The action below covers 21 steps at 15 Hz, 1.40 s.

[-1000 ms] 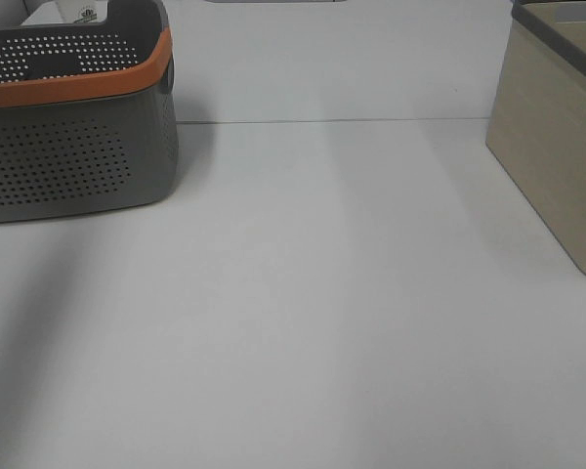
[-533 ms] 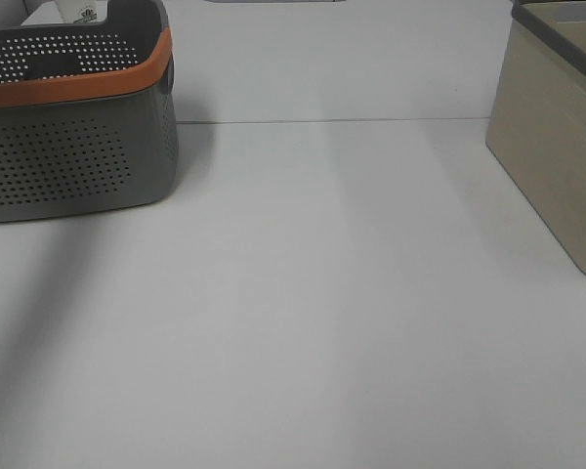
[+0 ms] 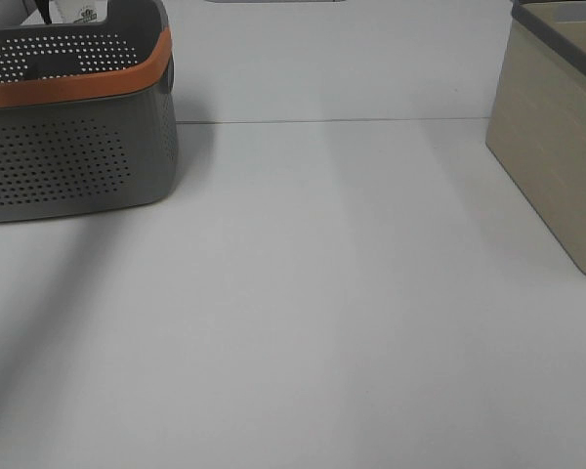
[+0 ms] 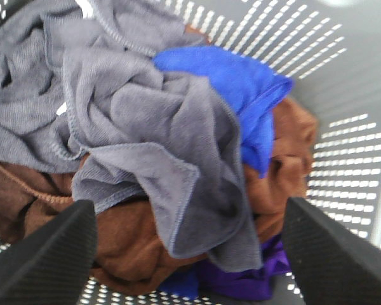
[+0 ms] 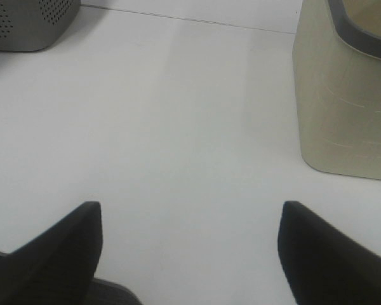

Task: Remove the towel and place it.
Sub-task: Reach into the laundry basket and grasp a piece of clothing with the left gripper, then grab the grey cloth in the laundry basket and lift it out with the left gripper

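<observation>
No text, brand or number can be read in any view. A white object [image 3: 83, 13] at the far left, behind the orange-rimmed perforated basket [image 3: 78, 88], carries a small dark printed mark, too small to make out. The white tag [image 4: 84, 6] on the grey towel [image 4: 146, 127] inside the basket shows no legible print.

Your towel [image 4: 146, 127] was soft, napped grey cloth with stitched hems. Your basket [image 3: 78, 147] was matt perforated plastic, orange-rimmed. Your surface [image 3: 322, 313] was smooth, matt white. On your left gripper [image 4: 189, 203] the jaws' faces were ribbed black.
</observation>
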Each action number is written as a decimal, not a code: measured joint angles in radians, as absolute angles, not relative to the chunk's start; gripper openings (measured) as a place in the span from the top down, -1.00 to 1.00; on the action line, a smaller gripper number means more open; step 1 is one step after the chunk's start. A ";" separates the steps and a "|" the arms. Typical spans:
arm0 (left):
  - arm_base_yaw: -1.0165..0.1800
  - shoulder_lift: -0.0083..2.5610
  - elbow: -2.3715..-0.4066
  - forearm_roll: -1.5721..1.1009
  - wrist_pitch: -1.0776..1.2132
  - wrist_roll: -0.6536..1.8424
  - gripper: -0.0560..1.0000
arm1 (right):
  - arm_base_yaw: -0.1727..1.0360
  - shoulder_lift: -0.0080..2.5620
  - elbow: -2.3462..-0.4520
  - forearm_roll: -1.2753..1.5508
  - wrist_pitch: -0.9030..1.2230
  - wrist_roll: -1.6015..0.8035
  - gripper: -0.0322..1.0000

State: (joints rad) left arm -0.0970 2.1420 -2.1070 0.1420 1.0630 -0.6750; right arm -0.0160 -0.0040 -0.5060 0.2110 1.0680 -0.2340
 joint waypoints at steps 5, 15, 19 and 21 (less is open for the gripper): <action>-0.096 2.212 -2.128 0.190 1.134 -0.701 -0.52 | -0.016 -0.004 -0.506 0.210 1.068 -0.234 -0.52; -0.096 2.276 -2.129 0.252 1.021 -0.767 -0.48 | -0.016 -0.004 -0.506 0.210 1.068 -0.233 -0.52; -0.096 2.314 -2.130 0.226 1.009 -0.768 -0.43 | -0.016 -0.004 -0.506 0.210 1.068 -0.233 -0.52; -0.096 2.328 -2.130 0.209 0.999 -0.768 -0.34 | -0.016 -0.004 -0.506 0.210 1.068 -0.233 -0.52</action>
State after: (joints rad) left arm -0.0960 2.3280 -2.1300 0.2090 0.9990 -0.7680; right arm -0.0160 -0.0040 -0.5060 0.2100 1.0680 -0.2330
